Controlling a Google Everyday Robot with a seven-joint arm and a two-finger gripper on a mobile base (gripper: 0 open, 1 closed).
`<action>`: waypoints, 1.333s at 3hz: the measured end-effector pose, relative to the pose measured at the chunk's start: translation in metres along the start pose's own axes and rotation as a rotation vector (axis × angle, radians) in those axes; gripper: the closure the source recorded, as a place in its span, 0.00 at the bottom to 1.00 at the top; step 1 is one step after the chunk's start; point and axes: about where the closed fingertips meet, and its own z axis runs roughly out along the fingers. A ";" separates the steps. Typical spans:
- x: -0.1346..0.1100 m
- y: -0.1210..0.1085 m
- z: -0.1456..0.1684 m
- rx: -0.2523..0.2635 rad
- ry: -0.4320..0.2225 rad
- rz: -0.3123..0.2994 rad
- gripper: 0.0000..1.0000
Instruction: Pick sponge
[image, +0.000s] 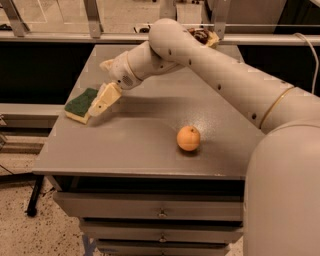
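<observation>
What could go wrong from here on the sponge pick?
1. The green-topped yellow foam sponge lies close to the left edge of the grey table. The cream gripper is on its right side, so a nudge might push it off.
2. The gripper sits at the sponge's right end, not over its middle, so a grasp there may be shallow and slip.
</observation>
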 end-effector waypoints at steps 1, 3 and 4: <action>0.013 0.006 0.006 -0.013 0.007 0.026 0.00; 0.025 0.014 0.009 -0.009 -0.001 0.061 0.41; 0.023 0.015 0.003 0.005 -0.008 0.059 0.65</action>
